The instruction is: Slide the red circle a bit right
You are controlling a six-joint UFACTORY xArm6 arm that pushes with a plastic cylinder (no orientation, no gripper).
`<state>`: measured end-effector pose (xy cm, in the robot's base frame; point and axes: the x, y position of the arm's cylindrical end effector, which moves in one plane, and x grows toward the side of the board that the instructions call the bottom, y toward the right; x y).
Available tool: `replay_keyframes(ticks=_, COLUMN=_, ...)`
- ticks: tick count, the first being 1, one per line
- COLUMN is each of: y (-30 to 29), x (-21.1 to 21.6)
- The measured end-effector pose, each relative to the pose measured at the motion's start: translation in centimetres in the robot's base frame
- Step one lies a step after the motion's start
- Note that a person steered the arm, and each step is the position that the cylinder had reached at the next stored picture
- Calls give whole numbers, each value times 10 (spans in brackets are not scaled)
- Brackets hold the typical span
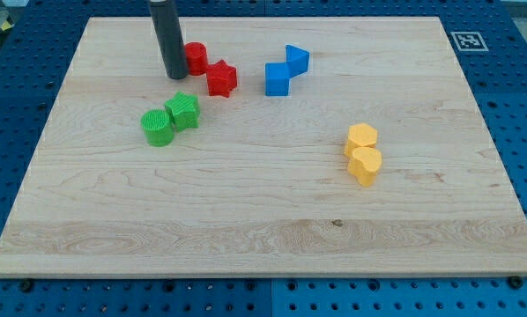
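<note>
**Our tip sits just left of the red circle**

Starting at the view's left, we see two green blocks touching each other on the wooden board (246, 202): a green cylinder (157, 128) and, up and to its right, a green block (183, 111) whose shape we cannot make out for sure. Above them our rod comes down from the view's top, and my tip (175, 77) rests on the board right against the left side of the red circle (196, 57); the rod hides part of that block. We carry no gripper, so nothing is held: the tip only stands beside the circle. Just down and right of the circle lies the red star (221, 77), seemingly touching it. Further right, two blue blocks touch: a blue cube (278, 78) and a blue triangle (297, 59) behind it. Well apart, toward the view's lower right, a yellow hexagon (362, 136) sits against a yellow heart (366, 165).
</note>
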<state>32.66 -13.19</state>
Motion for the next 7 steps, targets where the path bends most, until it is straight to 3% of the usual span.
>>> replay_keyframes(ticks=7, y=6, x=-7)
